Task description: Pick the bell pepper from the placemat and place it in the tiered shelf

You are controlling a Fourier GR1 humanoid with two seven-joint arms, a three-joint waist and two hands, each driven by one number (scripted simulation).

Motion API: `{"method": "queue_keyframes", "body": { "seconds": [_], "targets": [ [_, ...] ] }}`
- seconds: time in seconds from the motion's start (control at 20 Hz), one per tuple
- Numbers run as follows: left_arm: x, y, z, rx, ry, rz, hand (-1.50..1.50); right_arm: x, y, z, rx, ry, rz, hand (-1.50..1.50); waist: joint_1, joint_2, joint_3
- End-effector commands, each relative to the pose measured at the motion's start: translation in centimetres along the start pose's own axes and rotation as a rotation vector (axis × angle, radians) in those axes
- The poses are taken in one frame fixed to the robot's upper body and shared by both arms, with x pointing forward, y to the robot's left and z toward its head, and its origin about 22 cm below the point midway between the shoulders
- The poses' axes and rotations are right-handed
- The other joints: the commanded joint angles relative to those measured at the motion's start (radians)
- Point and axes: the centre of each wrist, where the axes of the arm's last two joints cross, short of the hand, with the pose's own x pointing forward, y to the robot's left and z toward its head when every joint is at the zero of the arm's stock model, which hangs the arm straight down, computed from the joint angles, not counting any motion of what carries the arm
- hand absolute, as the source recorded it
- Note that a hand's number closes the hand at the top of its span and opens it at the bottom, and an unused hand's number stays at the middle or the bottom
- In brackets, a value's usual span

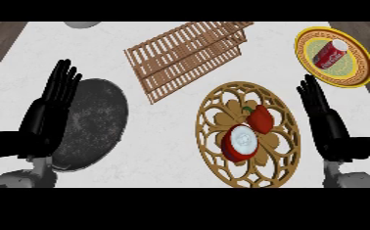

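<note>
Red bell pepper (261,118) lying on the round wooden placemat (212,141), beside a red container with a white top. Slatted tiered shelf (188,57) well apart, up-left. Left hand (49,111) and right hand (324,121) both flat-fingered, holding nothing.

A pale, white-grey speckled stone desk (180,170) fills nearly the whole view, lit evenly with only soft shadows. Beyond the desk's far left corner a wedge of brown wooden floor (9,35) shows, and a smaller brown wedge (347,28) lies past the desk's far right corner. At the desk's far edge, towards the left, the rim of a pale grey rounded object (83,24) is cut off by the view; what it is cannot be told. No wall or window shows.
</note>
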Motion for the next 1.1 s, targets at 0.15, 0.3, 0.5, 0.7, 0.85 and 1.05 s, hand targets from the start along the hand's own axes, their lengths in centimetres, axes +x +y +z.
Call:
{"method": "queue_keyframes", "body": {
  "seconds": [0.15,0.3,0.5,0.7,0.85,1.05],
  "targets": [
    [0.2,0.2,-0.7,0.044,0.014,-0.057,0.0,5.7,5.3,-3.9,0.591,-0.128,0.007,1.5,0.079,0.017,0.009],
    [-0.5,0.5,-0.8,0.079,0.088,-0.082,0.0,9.1,3.4,-8.4,0.459,-0.193,0.28,1.5,0.06,0.018,0.009],
    [-0.6,-0.2,-0.6,0.098,0.108,-0.073,0.0,7.6,3.7,-9.9,0.799,-0.091,-0.203,-1.5,0.045,0.019,0.012],
    [-0.6,-1.6,-0.3,0.096,0.106,-0.076,0.0,11.4,-0.6,-13.0,0.974,-0.165,-0.157,-1.5,0.039,0.017,0.011],
    [-0.6,-0.8,0.1,0.123,0.113,-0.087,0.0,15.0,-1.5,-13.5,1.118,-0.17,0.041,-1.5,0.03,0.01,0.01],
    [-0.6,0.4,-0.2,0.123,0.135,-0.086,0.0,18.9,-1.3,-13.2,1.271,-0.175,0.346,-1.5,0.022,0.009,0.01]
  ]
}}
